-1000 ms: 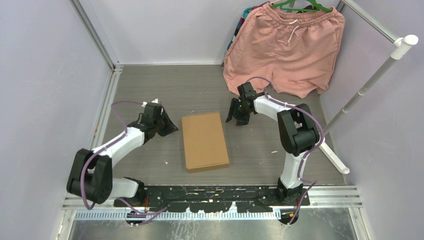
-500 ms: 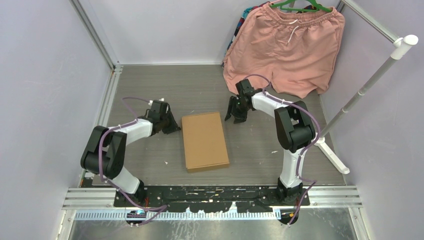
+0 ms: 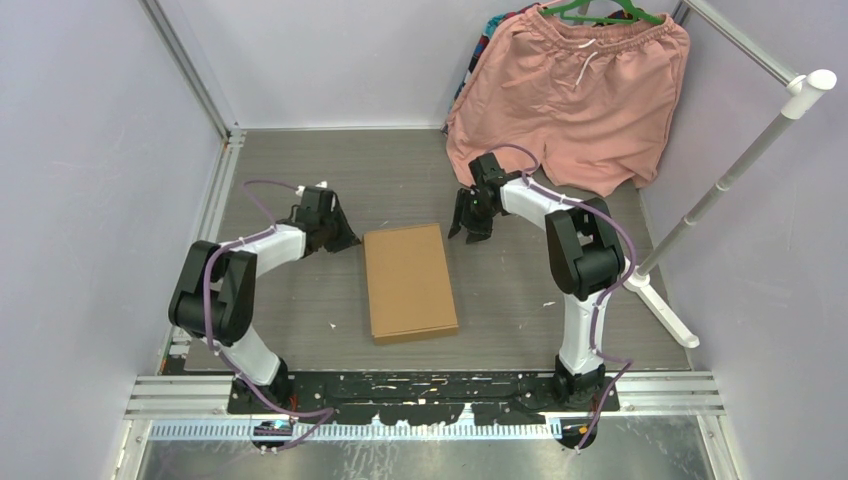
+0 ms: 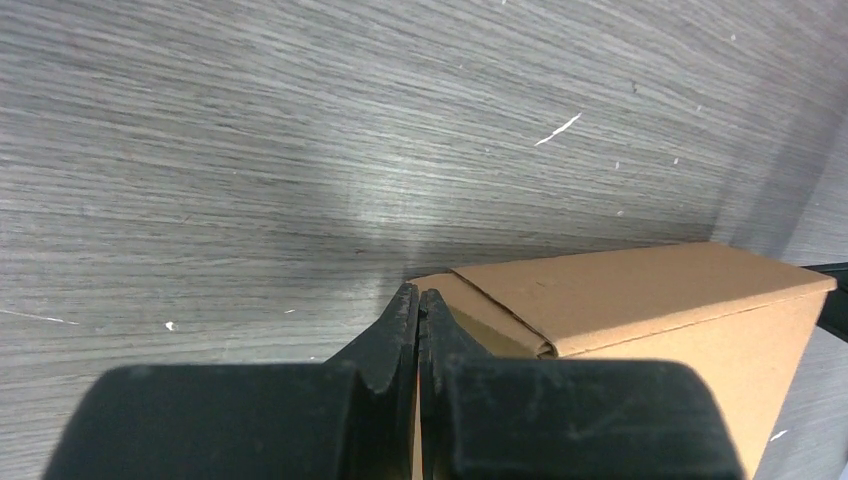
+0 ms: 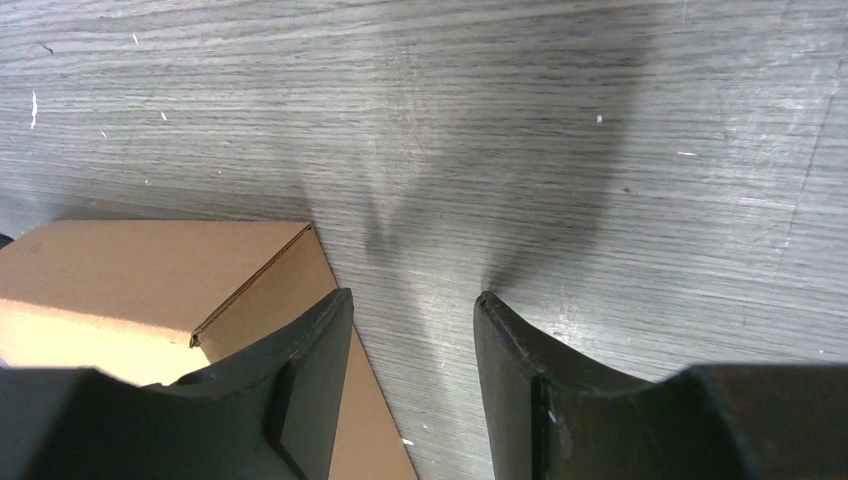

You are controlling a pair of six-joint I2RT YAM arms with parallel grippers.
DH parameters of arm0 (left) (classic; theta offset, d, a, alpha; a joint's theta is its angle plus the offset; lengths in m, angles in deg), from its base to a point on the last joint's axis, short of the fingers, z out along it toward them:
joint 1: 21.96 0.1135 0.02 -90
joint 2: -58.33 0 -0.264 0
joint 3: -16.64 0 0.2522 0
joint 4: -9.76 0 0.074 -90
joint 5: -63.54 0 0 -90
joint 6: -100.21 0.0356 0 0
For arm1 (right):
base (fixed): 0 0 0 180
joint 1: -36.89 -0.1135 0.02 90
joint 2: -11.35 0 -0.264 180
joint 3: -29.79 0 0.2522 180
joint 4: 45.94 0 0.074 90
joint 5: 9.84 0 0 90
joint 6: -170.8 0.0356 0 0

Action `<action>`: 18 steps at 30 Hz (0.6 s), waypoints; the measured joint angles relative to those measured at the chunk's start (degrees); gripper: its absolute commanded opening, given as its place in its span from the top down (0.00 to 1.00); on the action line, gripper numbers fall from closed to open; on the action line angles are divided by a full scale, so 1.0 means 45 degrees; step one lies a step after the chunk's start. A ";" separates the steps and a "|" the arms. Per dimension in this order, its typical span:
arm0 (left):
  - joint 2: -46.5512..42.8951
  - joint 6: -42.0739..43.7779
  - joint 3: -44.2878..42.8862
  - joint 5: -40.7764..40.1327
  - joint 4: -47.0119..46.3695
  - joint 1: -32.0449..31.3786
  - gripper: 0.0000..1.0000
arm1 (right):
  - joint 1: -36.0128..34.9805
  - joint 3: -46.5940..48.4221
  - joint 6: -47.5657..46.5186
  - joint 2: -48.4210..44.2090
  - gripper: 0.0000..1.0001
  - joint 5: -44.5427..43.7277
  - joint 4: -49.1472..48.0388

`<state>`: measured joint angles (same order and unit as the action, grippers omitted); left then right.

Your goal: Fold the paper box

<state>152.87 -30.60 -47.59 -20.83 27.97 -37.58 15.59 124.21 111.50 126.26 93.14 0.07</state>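
Note:
The paper box (image 3: 409,281) is a closed, flat brown cardboard box lying in the middle of the grey table. My left gripper (image 3: 345,242) is shut with nothing in it, its tips just off the box's far left corner (image 4: 470,290). In the left wrist view the two fingers (image 4: 400,320) press together beside that corner. My right gripper (image 3: 470,232) hangs open, apart from the box's far right corner (image 5: 270,270). In the right wrist view only bare table shows between its fingertips (image 5: 412,300).
Pink shorts (image 3: 565,100) hang on a green hanger at the back right. A white rack pole (image 3: 740,150) slants down the right side to a foot (image 3: 665,315) on the table. Grey walls and metal rails close in the left and back.
My left arm has reached forward and its gripper has shifted a little farther away, staying shut by the box's left corner. My right gripper has drifted slightly away and narrowed a bit.

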 measured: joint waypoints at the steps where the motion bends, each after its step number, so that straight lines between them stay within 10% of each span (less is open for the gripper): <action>1: 0.0063 0.0015 0.0000 0.0000 -0.0005 0.0000 1.00 | 0.0000 0.0005 -0.0005 0.0000 0.47 0.0010 0.0010; 18: 0.0971 0.0185 -0.0359 0.0053 -0.0005 0.0000 1.00 | -0.0204 0.0437 0.0005 0.0447 0.48 0.0272 0.0029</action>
<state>157.24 -29.77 -49.21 -20.59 27.95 -37.58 14.67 126.18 111.52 128.27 94.36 0.20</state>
